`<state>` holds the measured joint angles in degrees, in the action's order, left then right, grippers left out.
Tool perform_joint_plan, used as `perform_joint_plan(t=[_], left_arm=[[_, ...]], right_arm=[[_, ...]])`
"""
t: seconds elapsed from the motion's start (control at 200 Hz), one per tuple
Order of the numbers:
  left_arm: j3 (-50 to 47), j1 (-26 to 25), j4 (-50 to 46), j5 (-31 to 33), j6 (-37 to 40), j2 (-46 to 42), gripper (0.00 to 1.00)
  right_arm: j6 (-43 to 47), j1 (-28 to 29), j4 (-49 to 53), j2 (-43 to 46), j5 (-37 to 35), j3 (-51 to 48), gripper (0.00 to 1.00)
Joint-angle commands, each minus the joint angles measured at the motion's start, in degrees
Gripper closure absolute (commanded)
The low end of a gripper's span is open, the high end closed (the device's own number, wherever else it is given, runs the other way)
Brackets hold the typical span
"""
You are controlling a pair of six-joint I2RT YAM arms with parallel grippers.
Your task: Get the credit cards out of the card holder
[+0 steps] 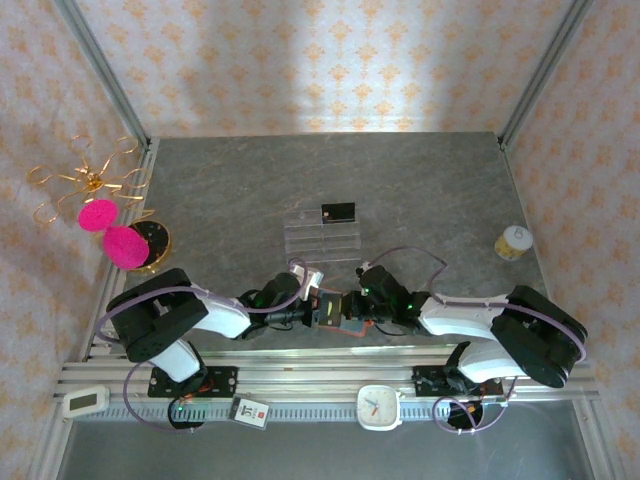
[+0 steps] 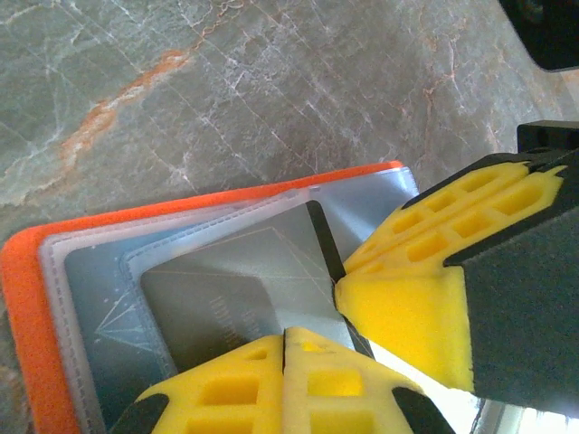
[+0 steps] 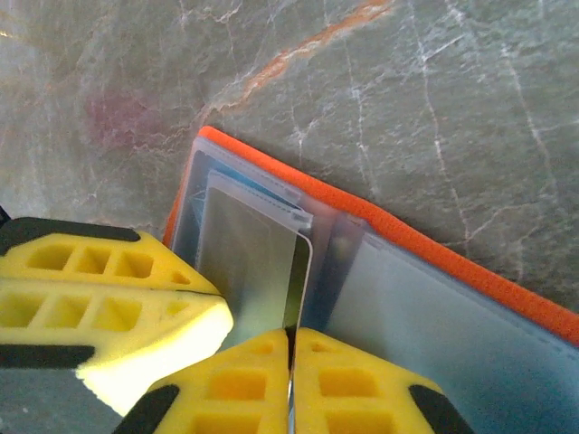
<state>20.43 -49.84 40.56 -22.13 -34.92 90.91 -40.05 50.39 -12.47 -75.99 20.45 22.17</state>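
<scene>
The orange card holder (image 1: 354, 327) lies open on the table between the two arms, its grey-blue lining (image 2: 380, 194) facing up. A glossy grey-blue credit card (image 2: 244, 280) sticks partway out of a slot. My right gripper (image 3: 290, 336) is shut on this card's (image 3: 249, 253) near edge. My left gripper (image 2: 285, 339) is shut over the card holder, right beside the right gripper (image 2: 348, 289). A black credit card (image 1: 338, 212) rests on the clear tray (image 1: 320, 240) farther back.
Two pink discs (image 1: 110, 232) and a gold wire stand (image 1: 90, 180) sit at the left edge. A small yellow cup (image 1: 514, 242) stands at the right. A white clock (image 1: 379, 408) rests on the near rail.
</scene>
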Motion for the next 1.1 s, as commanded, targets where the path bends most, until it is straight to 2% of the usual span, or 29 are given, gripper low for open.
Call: perform_joint_plan(t=[0.0,0.436,0.581,0.791,1.061,1.096], left_arm=[[-1.74,0.45,-2.21,0.33,-0.82,0.96,1.00],[-4.01,1.84,-0.07,-0.66,-1.42,-0.47,1.00],[-3.55,1.77,0.66,-1.68,-1.30,-0.61,1.00],[-0.63,0.21,-4.24,-0.19,0.83,-6.62,1.00],[1.74,-0.95,-5.55,0.20,0.99,-0.30,1.00],[1.74,-0.92,-5.59,0.16,0.98,0.47,1.00]], right_arm=[[-0.07,-0.13,0.84,1.87,-2.16,-0.44,1.00],[-2.61,-0.12,4.79,10.30,-4.96,-5.35,1.00],[-1.92,-0.14,2.06,8.80,-3.23,-4.78,1.00],[-1.28,-0.12,1.40,6.77,-3.23,-3.63,1.00],[-1.74,-0.12,-0.31,6.05,-2.58,-4.39,1.00],[-1.87,-0.12,-0.87,5.95,-2.20,-4.63,0.96]])
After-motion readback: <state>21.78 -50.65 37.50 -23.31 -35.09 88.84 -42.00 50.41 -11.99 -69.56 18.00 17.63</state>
